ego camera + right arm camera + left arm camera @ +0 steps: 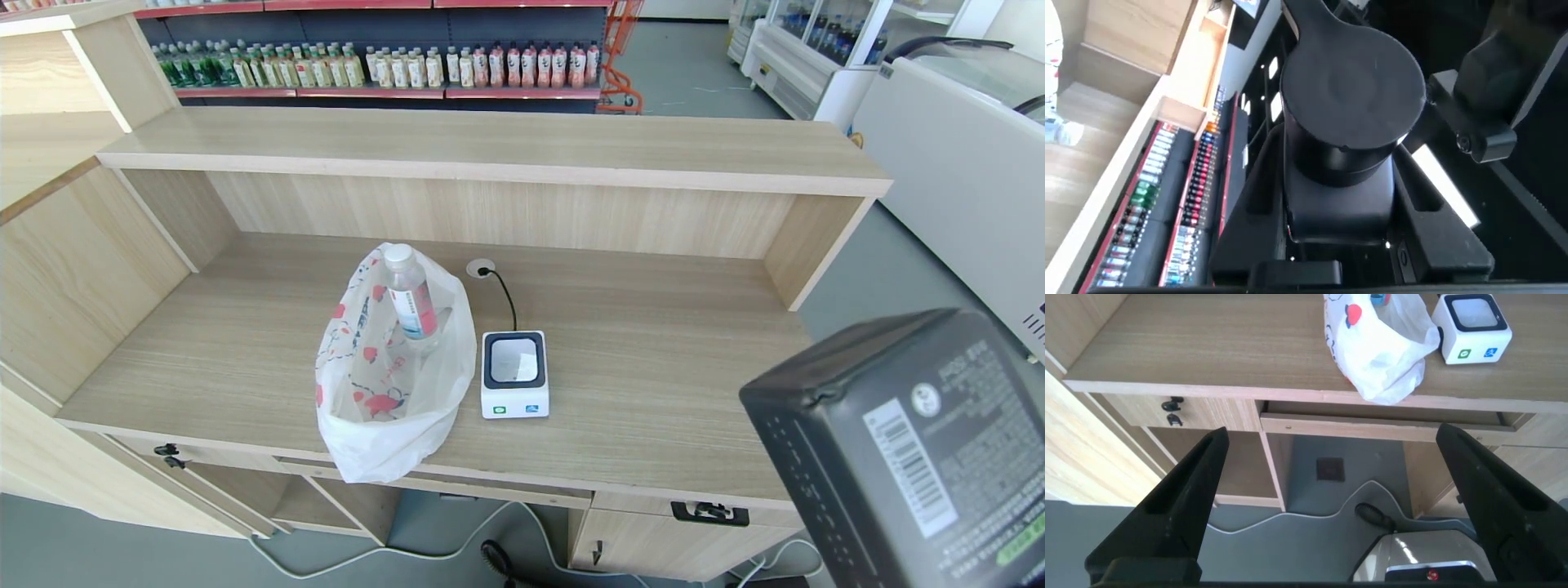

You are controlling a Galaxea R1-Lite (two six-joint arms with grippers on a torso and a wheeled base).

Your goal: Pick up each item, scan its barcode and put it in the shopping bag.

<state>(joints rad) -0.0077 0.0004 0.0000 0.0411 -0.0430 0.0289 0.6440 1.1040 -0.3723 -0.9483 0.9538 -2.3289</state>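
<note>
Dark-grey rectangular plastic pack (906,457), white barcode label up, hangs off the wooden worktop (653,343) front-right, prob. clamped in R fingers (1441,245); small white box scanner (514,373) lies well left & ahead; L fingers (1184,506) wide, empty.

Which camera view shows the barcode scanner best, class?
The head view: the scanner sits whole on the counter beside the bag, its glass top and cable clear. The left wrist view catches it at the frame's corner, cropped.
</note>
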